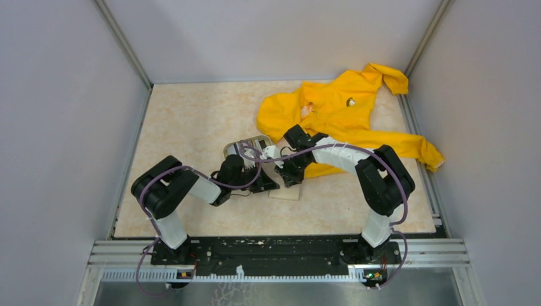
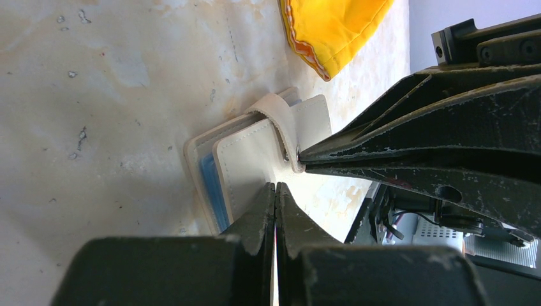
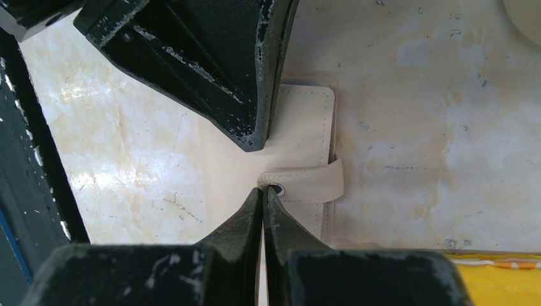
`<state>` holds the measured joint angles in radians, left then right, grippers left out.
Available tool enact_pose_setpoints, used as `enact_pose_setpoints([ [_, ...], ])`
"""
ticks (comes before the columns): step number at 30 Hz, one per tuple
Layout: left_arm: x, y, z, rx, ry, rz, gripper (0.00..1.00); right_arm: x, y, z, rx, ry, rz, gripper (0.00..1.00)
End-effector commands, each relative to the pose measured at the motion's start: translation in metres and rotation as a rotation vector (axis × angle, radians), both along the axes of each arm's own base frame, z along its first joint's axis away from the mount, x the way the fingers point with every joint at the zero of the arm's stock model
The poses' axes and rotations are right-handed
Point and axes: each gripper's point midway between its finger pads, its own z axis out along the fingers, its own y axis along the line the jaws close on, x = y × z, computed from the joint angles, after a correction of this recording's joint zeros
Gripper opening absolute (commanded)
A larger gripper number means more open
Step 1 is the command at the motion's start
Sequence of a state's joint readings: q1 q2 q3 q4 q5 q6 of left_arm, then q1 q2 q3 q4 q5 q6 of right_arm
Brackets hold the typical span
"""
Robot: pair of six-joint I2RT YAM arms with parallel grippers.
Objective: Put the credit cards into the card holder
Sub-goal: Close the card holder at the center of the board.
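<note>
- Cream card holder (image 3: 307,121), strapped closed, on tabletop (image 3: 415,95); light blue card (image 2: 209,178) inside.
- Left gripper (image 2: 275,189): jaws pressed together, touching its cover.
- Right gripper (image 3: 263,191): jaws together at strap (image 3: 312,185).

Bright, even light, shadows soft. Mild glare patches on the pale marbled stone-look counter (image 3: 115,175); nearest foreground slightly blurred.

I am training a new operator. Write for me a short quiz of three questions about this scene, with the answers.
1. True or false: the left hand is open.
2. Which colour has the card edge showing inside the cream leather card holder? A red, B light blue, C green.
3. Fill in: the tips of the right hand rest at the metal ____ on the holder's cream strap.
Key: 1 false, it is shut; 2 B; 3 snap.
</note>
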<state>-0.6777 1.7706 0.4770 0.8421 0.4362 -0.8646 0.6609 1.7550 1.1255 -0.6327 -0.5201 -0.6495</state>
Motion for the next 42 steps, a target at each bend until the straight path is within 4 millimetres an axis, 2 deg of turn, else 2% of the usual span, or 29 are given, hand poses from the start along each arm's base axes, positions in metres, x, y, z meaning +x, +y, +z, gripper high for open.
enact_pose_setpoints([
  [1,-0.003,0.009,-0.016,0.041,0.026,0.019,0.01,0.007,0.012,0.014,0.043,-0.039,-0.005,0.0],
  [14,-0.004,0.009,-0.015,0.039,0.026,0.018,0.01,0.011,0.013,0.023,0.063,-0.077,-0.019,0.0],
  [33,-0.004,0.007,-0.011,0.024,0.026,0.015,0.02,0.011,0.011,0.013,0.034,-0.066,-0.02,0.0],
  [42,-0.001,0.003,0.008,-0.036,0.011,0.026,0.12,0.002,0.005,0.007,0.002,-0.025,0.023,0.0],
])
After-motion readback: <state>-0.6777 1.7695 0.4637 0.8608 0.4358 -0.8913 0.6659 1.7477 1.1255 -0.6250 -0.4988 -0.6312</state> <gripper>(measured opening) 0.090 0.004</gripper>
